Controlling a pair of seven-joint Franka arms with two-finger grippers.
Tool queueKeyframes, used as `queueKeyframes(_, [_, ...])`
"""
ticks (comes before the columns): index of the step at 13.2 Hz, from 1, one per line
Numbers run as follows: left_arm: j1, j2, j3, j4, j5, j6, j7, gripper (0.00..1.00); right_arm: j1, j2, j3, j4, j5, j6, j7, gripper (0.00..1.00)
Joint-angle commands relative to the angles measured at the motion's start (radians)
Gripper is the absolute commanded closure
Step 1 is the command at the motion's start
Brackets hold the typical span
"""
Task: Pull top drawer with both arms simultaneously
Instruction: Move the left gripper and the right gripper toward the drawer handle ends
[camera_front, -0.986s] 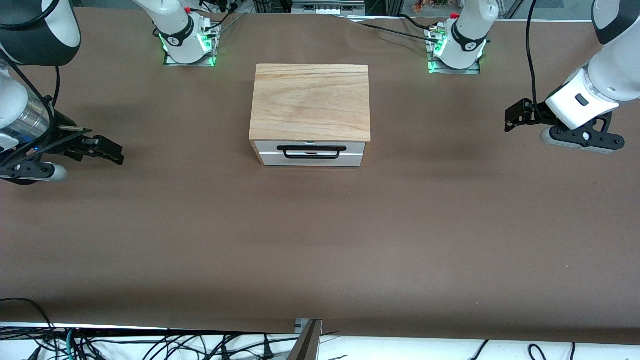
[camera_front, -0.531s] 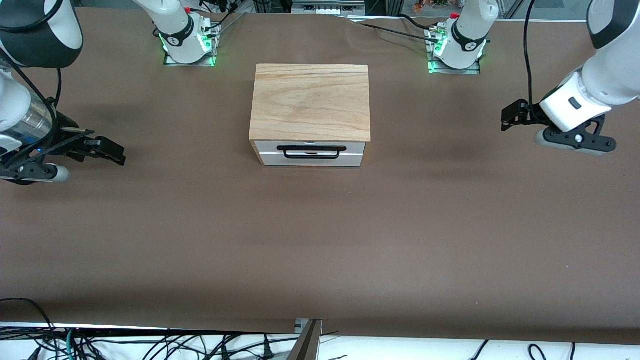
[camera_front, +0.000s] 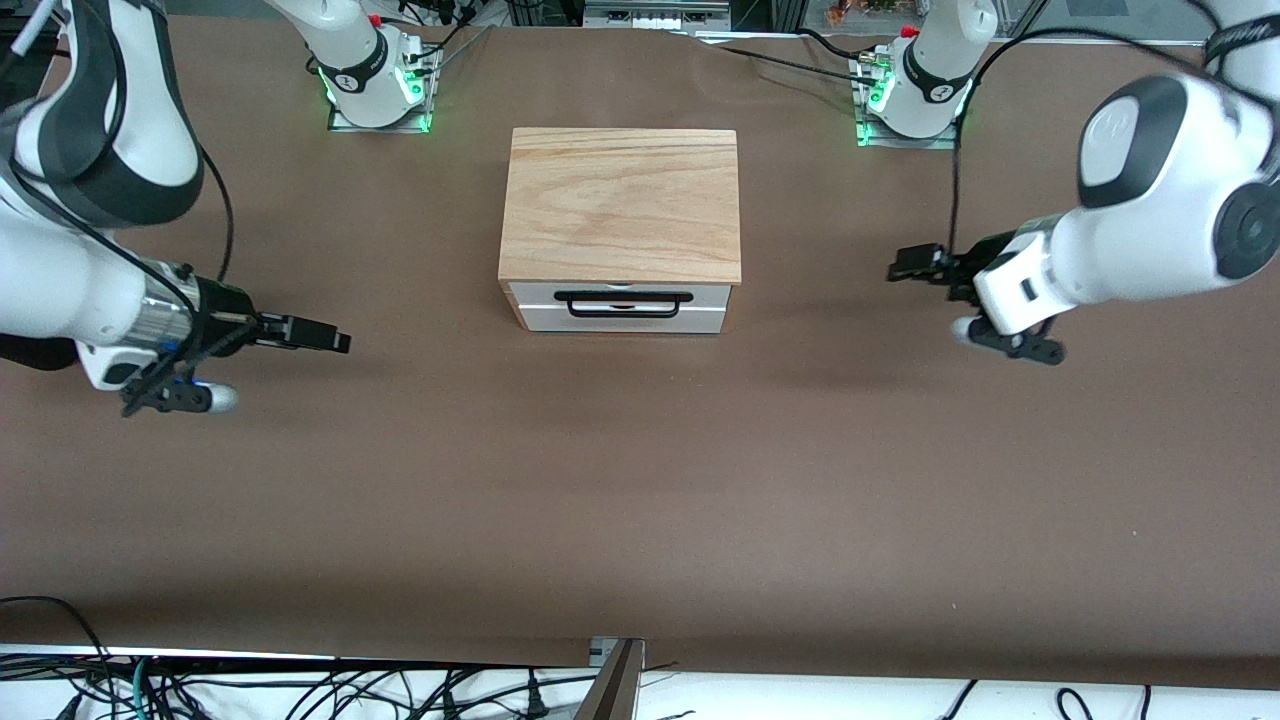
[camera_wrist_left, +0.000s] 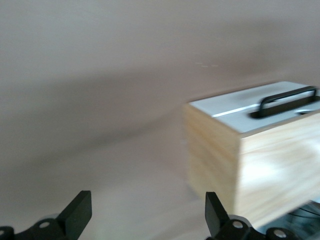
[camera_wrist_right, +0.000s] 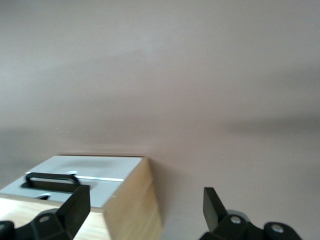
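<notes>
The left arm's small black two-finger tool (camera_front: 905, 268) hangs over the brown bench (camera_front: 640, 480) toward the left arm's end, well apart from the cabinet. In the left wrist view its two fingers (camera_wrist_left: 79, 214) stand wide apart with nothing between them. The right arm's black two-finger tool (camera_front: 325, 338) hangs over the bench toward the right arm's end, also well apart from the cabinet, and its fingers (camera_wrist_right: 215, 205) are spread apart and empty too. Both tools point toward the cabinet between them.

The small cabinet with a light oak-grain top slab (camera_front: 620, 205) stands on the bench between the two arm bases. The shallow wide top drawer with white front panel (camera_front: 620, 304) sits closed under the slab, facing the front camera. Its long thin black bar handle (camera_front: 624, 303) is free; no tool touches it.
</notes>
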Motion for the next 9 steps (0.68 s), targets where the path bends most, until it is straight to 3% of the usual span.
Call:
queueKeyframes(1, [-0.052,0.091,0.004,0.038,-0.156,0.033,0.045,0.0,-0.008,0.088,0.009,0.023,0.24,0.019,-0.131,0.0])
queueKeyframes(3, [-0.075,0.154,0.003,0.038,-0.271,0.08,0.186,0.0,-0.015,0.174,0.009,0.018,0.425,0.016,-0.414,0.0])
queueKeyframes(4, [-0.078,0.198,0.003,0.038,-0.383,0.083,0.271,0.0,-0.019,0.216,0.009,0.015,0.504,0.007,-0.513,0.0])
queueKeyframes(6, [-0.089,0.275,0.004,0.038,-0.645,0.09,0.451,0.0,-0.022,0.279,0.009,-0.006,0.627,-0.004,-0.689,0.0])
queueKeyframes(9, [-0.127,0.358,0.003,0.037,-0.862,0.089,0.591,0.0,-0.002,0.34,0.009,-0.065,0.782,-0.001,-0.897,0.0])
